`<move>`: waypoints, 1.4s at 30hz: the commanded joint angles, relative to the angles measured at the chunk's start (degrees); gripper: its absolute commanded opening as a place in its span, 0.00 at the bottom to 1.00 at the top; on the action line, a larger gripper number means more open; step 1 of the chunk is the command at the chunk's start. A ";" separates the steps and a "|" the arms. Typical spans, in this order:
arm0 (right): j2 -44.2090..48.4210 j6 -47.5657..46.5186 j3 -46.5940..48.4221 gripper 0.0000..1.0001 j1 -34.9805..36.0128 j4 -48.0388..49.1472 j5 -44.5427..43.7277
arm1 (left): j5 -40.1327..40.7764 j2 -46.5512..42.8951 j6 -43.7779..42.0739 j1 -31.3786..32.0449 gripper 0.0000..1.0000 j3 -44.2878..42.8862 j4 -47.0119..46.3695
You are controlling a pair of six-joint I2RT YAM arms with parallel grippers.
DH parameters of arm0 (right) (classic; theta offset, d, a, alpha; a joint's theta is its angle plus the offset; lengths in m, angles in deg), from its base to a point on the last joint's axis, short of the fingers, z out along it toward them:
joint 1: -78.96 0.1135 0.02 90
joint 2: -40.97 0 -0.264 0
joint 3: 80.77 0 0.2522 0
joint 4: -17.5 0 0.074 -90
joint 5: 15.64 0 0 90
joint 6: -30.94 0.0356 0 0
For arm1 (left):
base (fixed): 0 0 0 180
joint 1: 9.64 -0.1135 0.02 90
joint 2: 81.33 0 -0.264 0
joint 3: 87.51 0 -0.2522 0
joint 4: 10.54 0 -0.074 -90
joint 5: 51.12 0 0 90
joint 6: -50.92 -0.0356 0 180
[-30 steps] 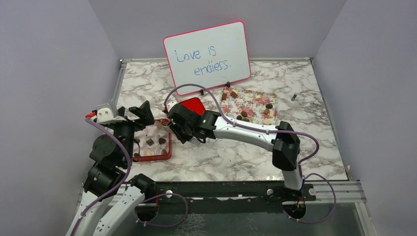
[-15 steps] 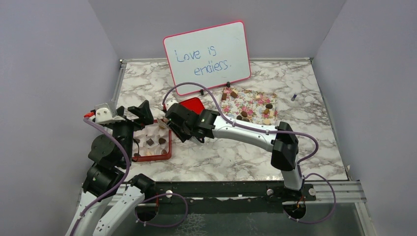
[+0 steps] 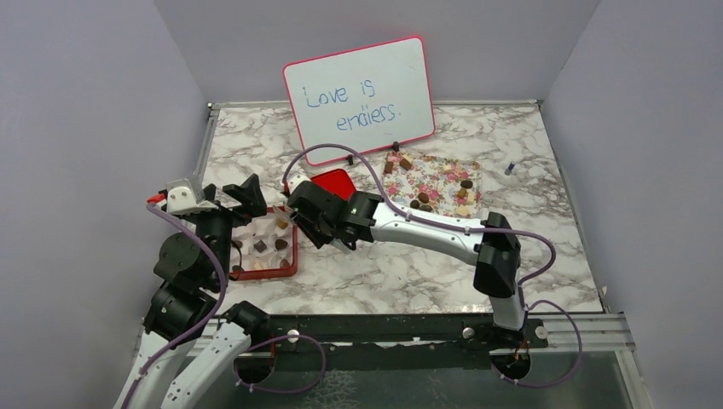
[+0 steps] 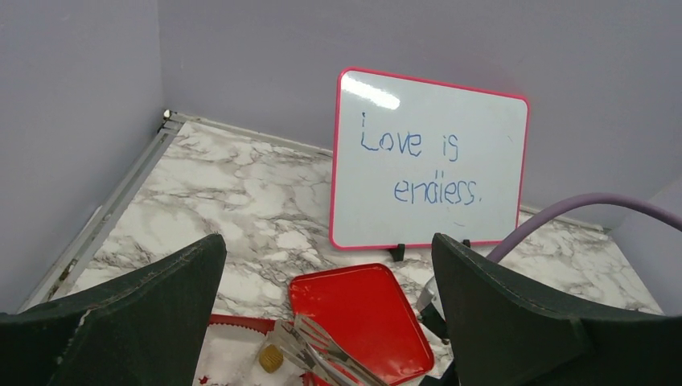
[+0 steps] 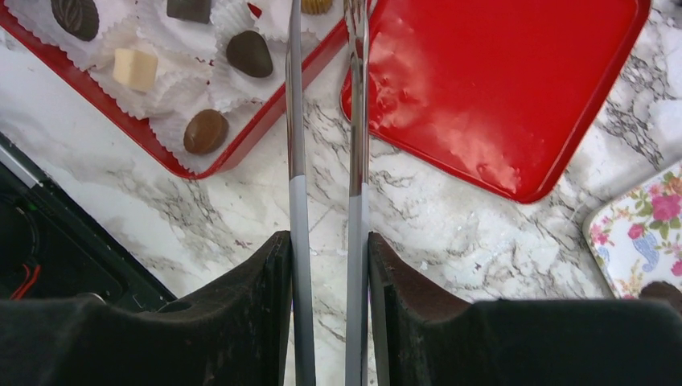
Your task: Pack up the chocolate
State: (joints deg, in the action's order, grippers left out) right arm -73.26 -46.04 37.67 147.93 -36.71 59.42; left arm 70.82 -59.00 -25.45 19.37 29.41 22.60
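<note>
Right end effector [image 5: 326, 241]: narrowed onto a pair of metal tongs [image 5: 356, 121], one blade pressed against each finger. Left end effector [image 4: 326, 249]: spread wide, gripping nothing, raised by the left side of the red box [image 3: 266, 273] and aimed toward the whiteboard [image 4: 430, 161]. Tong tips cut off by the top edge of the right wrist view, with a golden ribbed piece [image 4: 271, 359] right at them. Cannot tell whether pinched or merely touched. Far right corner of the box hidden in the top view under the right wrist. Right arm stretched from its base leftward across the bench [image 3: 409, 264], elbow bent, wrist low over the gap between the box and the red lid [image 5: 490, 88]. Left arm folded upright close to its base. Chocolate [image 5: 205, 131] in two places: several pieces in white paper cups inside the box, more in small clusters on the flowered tray [image 3: 439, 175]. Too squat for a clear long axis, the oval ones lying flat. Tongs lengthwise from the wrist toward the box.
</note>
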 commanded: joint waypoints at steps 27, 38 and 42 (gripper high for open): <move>27.33 8.38 -23.77 0.39 -14.61 -11.77 -15.57 | -19.49 19.85 -3.56 0.26 0.99 5.36 -1.45; 32.06 9.84 -30.19 0.41 -19.91 -15.01 -12.25 | -19.73 20.72 -5.15 0.25 0.99 5.55 -1.54; 32.05 9.92 -30.76 0.41 -20.48 -15.27 -11.98 | -19.64 20.27 -5.36 0.25 0.99 5.55 -1.58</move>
State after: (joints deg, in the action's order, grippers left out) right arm -42.77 -37.08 7.49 127.95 -50.94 46.83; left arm 52.27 -37.71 -29.82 19.37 34.61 21.79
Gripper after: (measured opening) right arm 0.416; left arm 0.990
